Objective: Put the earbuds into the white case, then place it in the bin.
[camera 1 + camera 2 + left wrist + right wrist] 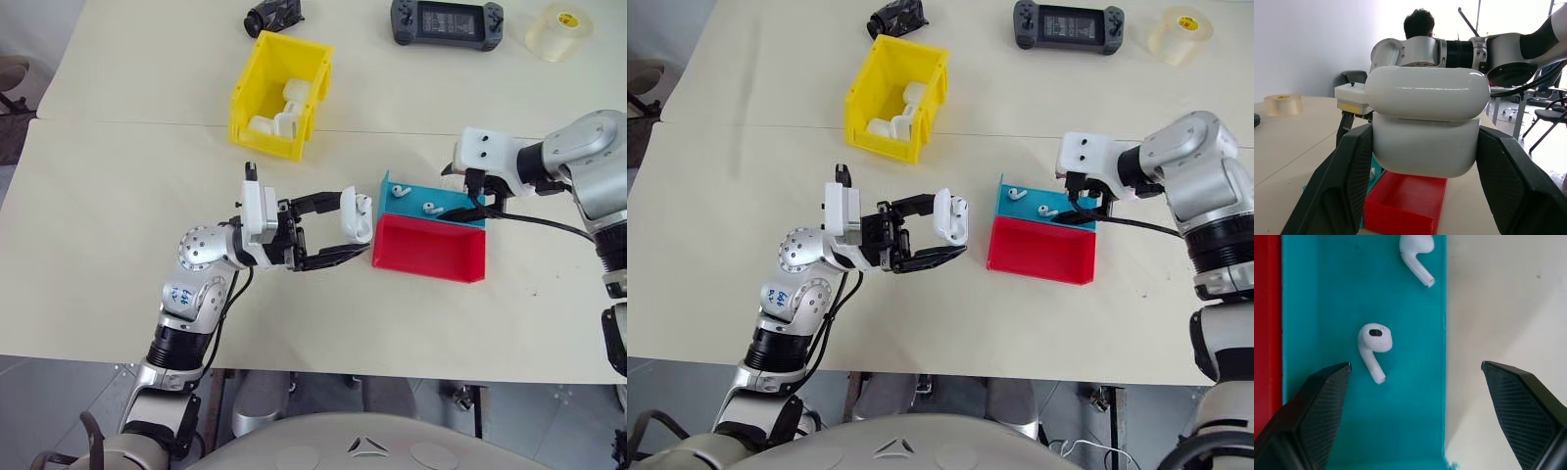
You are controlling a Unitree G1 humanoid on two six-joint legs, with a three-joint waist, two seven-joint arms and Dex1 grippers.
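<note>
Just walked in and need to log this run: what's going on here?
The left gripper holds the white case above the table, lid open. The right gripper hangs open over the blue tray, where both earbuds still lie. The yellow bin at the back already holds white items; this case is not in it yet.

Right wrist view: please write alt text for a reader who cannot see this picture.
Two white earbuds lie in a blue tray, one in the middle and one at the picture's edge. The right gripper hangs open above them, one black finger over the tray and the other over the beige table. A red tray adjoins the blue one.
</note>
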